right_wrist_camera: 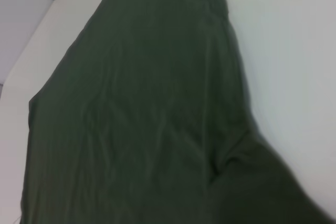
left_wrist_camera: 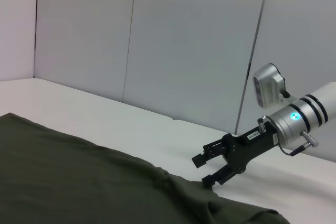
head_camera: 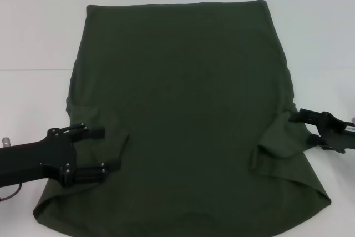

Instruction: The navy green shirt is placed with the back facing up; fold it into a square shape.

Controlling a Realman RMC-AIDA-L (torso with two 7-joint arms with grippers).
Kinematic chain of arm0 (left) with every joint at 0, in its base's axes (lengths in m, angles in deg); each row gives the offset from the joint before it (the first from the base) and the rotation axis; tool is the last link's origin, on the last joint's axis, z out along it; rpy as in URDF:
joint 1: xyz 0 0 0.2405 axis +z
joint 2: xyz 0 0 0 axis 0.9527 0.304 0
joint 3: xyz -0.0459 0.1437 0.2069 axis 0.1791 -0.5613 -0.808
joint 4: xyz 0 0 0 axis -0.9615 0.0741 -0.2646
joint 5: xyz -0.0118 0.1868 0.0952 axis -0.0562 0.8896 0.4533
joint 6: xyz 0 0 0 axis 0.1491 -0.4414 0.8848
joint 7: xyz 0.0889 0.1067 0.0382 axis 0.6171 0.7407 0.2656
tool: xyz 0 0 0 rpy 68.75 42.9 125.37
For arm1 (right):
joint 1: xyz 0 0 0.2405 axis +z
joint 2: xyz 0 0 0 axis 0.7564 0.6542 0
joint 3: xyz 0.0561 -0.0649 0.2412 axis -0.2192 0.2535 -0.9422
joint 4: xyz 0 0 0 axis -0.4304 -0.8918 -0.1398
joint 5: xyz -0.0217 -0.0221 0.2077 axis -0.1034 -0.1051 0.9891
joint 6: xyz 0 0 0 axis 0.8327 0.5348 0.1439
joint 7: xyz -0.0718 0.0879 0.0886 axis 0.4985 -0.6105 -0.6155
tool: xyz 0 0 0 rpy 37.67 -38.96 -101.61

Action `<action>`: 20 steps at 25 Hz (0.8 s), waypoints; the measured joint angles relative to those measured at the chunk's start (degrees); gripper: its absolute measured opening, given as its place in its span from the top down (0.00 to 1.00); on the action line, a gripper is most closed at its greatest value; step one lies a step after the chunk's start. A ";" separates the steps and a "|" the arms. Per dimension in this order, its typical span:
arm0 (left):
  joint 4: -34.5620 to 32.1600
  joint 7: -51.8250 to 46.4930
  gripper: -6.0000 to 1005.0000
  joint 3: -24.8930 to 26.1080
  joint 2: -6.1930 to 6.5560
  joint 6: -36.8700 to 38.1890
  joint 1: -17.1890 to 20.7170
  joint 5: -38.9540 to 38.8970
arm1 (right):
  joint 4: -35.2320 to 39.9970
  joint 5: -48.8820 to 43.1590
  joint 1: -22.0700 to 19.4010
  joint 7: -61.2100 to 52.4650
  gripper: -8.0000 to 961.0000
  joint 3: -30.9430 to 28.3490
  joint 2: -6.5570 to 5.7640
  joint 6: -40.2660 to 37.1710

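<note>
Head view: the shirt (head_camera: 183, 115) lies flat on the white surface (head_camera: 33, 26), filling the middle of the frame.
Left gripper (head_camera: 105, 151): lower left, over the folded-in sleeve, fingers wide apart.
Right gripper (head_camera: 302, 123): right edge, fingers open at the other sleeve.

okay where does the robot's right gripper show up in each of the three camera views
Head view: the black right gripper sits at the right edge, its fingers open at the dark olive-green fabric shirt's folded sleeve.
Left wrist view: the same gripper appears far off, low and right of centre, touching the shirt's edge.
Right wrist view: not in it; only shirt and white table.
Shared landmark: the shirt.
</note>
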 joint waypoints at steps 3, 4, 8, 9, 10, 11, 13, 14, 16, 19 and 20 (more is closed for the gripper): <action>0.00 -0.09 0.13 0.06 0.00 0.00 0.00 0.00 | 0.02 0.00 -0.81 -0.54 0.05 0.00 -0.49 -0.55; 0.00 -0.11 0.13 0.12 0.00 0.00 0.00 0.00 | 0.02 0.00 -1.06 -0.69 0.05 0.00 -0.55 -0.62; -0.02 -0.10 0.13 0.90 0.00 0.02 0.00 0.00 | -0.22 0.00 -1.73 -0.84 0.05 0.00 -0.44 -0.89; -0.02 -0.09 0.13 1.02 0.00 0.04 0.00 0.00 | -0.21 0.02 -1.82 -0.79 0.05 -0.01 -0.36 -0.91; -0.02 -0.08 0.13 1.13 0.00 0.05 0.00 0.00 | -0.13 0.04 -1.90 -0.79 0.05 -0.01 -0.29 -0.92; -0.02 -0.08 0.13 1.17 0.00 0.06 0.00 0.00 | -0.07 0.05 -1.95 -0.80 0.05 -0.01 -0.24 -0.93; -0.02 -0.07 0.13 1.19 0.00 0.08 -0.03 0.00 | 0.02 0.04 -1.99 -0.87 0.05 -0.01 -0.21 -1.05; -0.02 -0.07 0.13 1.19 0.00 0.09 -0.05 0.00 | 0.05 0.04 -2.00 -0.90 0.05 -0.01 -0.21 -1.14; -0.02 -0.07 0.13 1.21 0.00 0.10 -0.08 0.00 | 0.05 0.03 -2.01 -0.91 0.05 0.00 -0.21 -1.22; -0.02 -0.07 0.13 1.24 0.00 0.15 -0.09 0.00 | 0.00 -0.01 -1.89 -0.92 0.05 0.00 -0.19 -1.21; -0.02 -0.07 0.13 1.24 0.00 0.17 -0.09 0.00 | -0.08 -0.01 -1.81 -0.90 0.05 0.00 -0.16 -1.14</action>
